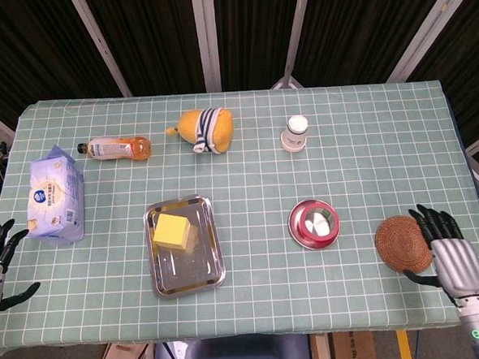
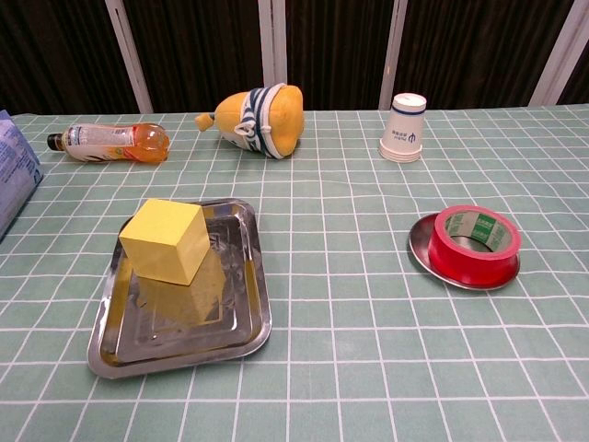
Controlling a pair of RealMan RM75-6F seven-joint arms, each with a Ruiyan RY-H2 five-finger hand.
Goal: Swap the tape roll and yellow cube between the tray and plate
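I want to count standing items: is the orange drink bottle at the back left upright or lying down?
Lying down. The clear plastic bottle of orange drink rests on its side on the green checked tablecloth, cap pointing left.

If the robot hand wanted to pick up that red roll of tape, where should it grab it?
Probably from above, across the outer wall of the red tape roll. It lies flat on the small round metal plate, hole facing up, so its curved sides stand clear of the low rim. The right robot hand, open at the table's edge, is the nearer one.
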